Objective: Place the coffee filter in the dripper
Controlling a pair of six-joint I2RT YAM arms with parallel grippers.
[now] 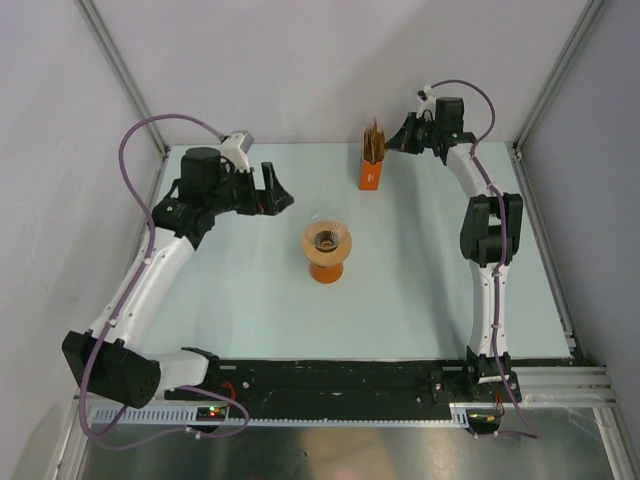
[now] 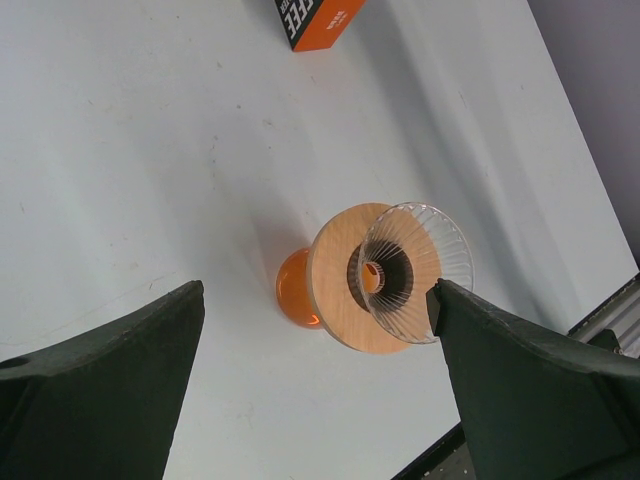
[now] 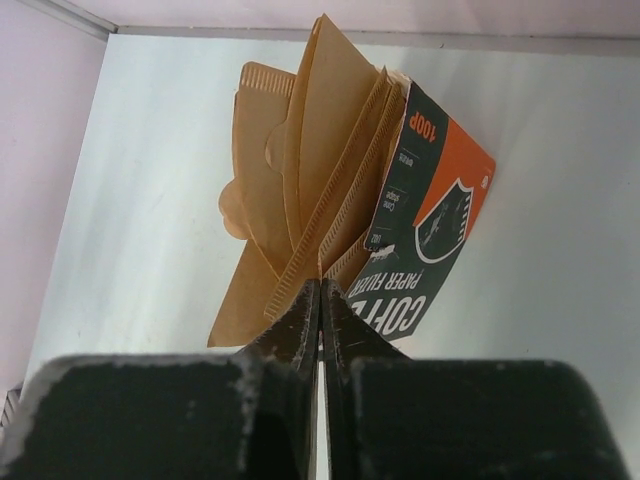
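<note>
**A:** What are the right jaws doing?

**B:** The right gripper [image 3: 319, 290] is clenching. Its jaws are pinching the lower edge of one coffee filter [image 3: 340, 200], which is standing in the box [image 3: 430, 210] among the other papers [image 3: 262, 150].

**A:** How is that filter looking?

**B:** It is thin, light-brown paper, fan-shaped, with a ribbed seam running down into the jaws. The bunch is fanning out of one orange-and-dark cardboard box. I cannot count the sheets.

**A:** And the left side?

**B:** The left gripper [image 2: 318, 290] is hanging released, jaws wide, over the pale surface [image 2: 150, 150]. It is pointing at the one dripper [image 2: 425, 270], which is clear, cone-shaped and ribbed. The dripper is sitting on one round tan disc [image 2: 335, 290] atop one orange beaker [image 2: 295, 290], well apart from the box.
</note>
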